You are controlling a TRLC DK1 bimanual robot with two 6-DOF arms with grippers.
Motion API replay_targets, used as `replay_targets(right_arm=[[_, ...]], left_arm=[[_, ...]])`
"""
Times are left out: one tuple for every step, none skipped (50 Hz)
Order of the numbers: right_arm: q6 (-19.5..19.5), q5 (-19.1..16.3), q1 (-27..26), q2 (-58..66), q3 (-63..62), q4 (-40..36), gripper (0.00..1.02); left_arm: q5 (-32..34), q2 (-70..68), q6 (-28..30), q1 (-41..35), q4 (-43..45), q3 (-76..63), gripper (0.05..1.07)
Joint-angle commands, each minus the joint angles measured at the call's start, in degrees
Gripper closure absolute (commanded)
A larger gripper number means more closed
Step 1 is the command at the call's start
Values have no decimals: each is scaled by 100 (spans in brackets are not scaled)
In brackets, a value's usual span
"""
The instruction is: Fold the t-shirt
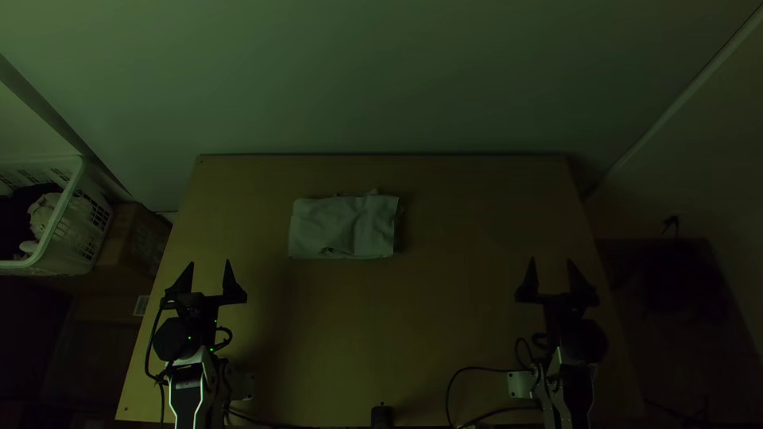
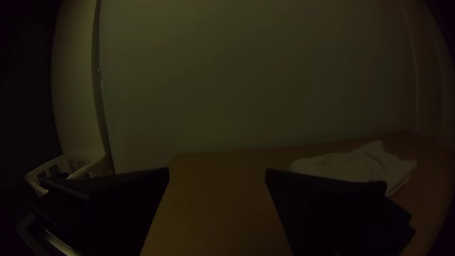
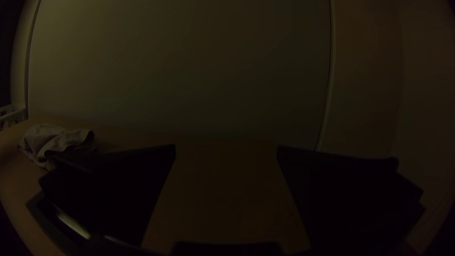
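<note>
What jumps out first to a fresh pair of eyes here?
Probably the pale folded t-shirt, a rough rectangle on the wooden table, left of centre toward the far edge. Next, the left gripper and right gripper, both open and holding nothing, at either side of the table. Then the white laundry basket off the table's left side.

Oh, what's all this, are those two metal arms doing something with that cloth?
Neither is touching it right now. The left gripper and right gripper are both open and away from the t-shirt, which lies toward the table's far side, already folded into a rough rectangle. The job is folding it.
</note>
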Motion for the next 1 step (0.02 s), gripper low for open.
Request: replay_targets(right_arm=[[16, 59, 2, -8, -104, 33, 4]], left_arm=[[34, -32, 71, 31, -39, -228, 10]])
